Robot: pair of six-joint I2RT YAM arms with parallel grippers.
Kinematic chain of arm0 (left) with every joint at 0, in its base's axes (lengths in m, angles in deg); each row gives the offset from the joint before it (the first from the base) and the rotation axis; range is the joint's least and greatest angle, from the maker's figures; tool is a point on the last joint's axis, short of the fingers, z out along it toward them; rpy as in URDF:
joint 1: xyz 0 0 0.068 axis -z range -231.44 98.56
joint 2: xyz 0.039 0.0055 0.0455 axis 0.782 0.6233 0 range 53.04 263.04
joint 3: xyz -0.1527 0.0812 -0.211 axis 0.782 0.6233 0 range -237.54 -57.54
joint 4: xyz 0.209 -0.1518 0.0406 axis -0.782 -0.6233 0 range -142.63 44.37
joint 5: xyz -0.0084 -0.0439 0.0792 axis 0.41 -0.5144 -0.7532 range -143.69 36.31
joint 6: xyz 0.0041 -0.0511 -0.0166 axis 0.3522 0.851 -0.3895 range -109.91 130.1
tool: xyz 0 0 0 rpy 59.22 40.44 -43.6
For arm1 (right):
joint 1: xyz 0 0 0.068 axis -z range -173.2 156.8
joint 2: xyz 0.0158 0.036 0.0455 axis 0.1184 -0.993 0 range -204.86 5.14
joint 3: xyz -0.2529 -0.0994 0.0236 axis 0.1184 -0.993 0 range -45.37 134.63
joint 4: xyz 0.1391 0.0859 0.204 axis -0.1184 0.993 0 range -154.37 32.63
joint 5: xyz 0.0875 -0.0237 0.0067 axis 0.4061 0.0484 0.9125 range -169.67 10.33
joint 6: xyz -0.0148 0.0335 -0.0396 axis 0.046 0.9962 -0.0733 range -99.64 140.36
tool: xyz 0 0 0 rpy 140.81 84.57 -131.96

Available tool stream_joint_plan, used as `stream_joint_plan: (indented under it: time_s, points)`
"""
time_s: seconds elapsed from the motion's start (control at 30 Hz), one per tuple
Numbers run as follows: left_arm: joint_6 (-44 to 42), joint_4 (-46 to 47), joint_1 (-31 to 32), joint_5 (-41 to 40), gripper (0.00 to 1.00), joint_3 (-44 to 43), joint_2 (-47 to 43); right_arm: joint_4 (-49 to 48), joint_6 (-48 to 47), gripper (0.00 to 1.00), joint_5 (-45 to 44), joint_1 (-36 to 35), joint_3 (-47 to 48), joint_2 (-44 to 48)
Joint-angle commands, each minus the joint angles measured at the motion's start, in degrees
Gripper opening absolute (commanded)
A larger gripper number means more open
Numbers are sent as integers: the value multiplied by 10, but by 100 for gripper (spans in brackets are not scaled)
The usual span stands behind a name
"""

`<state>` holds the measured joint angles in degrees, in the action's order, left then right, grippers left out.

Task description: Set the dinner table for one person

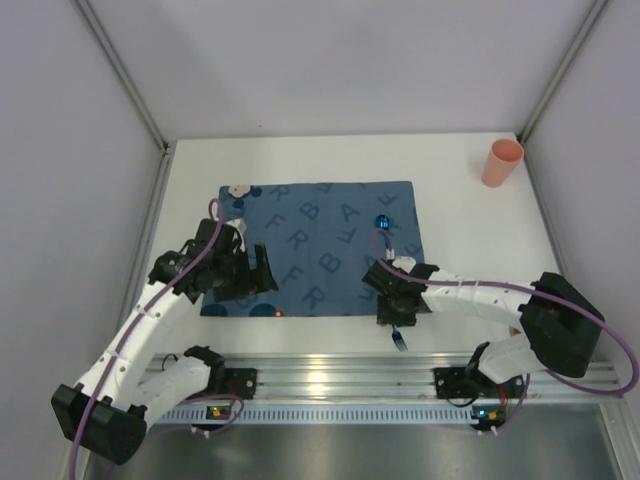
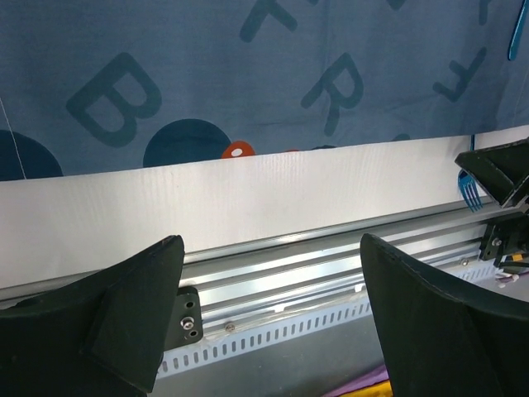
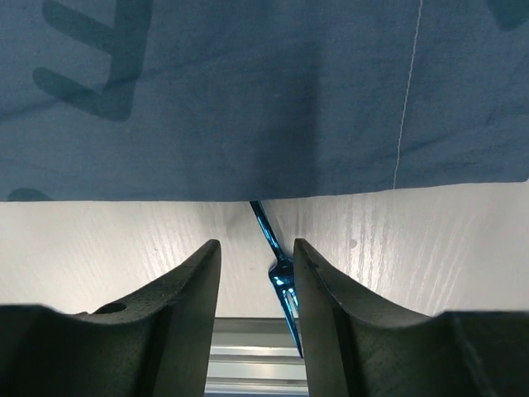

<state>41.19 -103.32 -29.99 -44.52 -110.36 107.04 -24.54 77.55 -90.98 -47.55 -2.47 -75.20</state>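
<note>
Cutlery placement is judged to be the step in hand. The right gripper [image 3: 256, 258] is poised low over a blue fork [image 3: 278, 277]. The fork lies on the bare dinner table [image 1: 300, 160] just beside the near edge of the dark blue placemat [image 1: 320, 235], toward its right corner. Its tines are pointed at the aluminium rail [image 1: 330, 372], and the far end of its handle is lost at the cloth's hem. The jaws stand partly apart and straddle the fork's neck. White tabletop is seen between one finger and the metal, so no pinch is made out and the fork is taken as not yet grasped. The next move is judged to call for a firm squeeze on that thin neck, then a lift clear of the hem so that the cloth is not dragged, before the fork is laid beside the setting. The left gripper [image 2: 273, 318] is held wide open over the mat's near left part, with nothing between its fingers. What looks like a blue spoon [image 1: 381, 222] is seen on the mat's right border. One container is present: a pink cup [image 1: 502, 163], upright near the table's far right corner, well apart from the mat. Nothing is seen in it, though its inside is only partly shown.
</note>
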Motion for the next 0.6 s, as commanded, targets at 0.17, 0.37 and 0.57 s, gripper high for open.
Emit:
stream_joint_plan:
  time_s: [0.17, 0.37, 0.57]
  points:
    - [-9, -23, -2, -8, 92, -20, -11, -26, -14, 28, -35, -9, 20, -46]
    - [-10, -30, -2, -15, 92, -30, -3, -74, 5, 12, -3, -9, -52, -49]
    - [-9, -16, -3, -6, 92, -18, -1, -50, 16, 0, 24, -33, -73, -4]
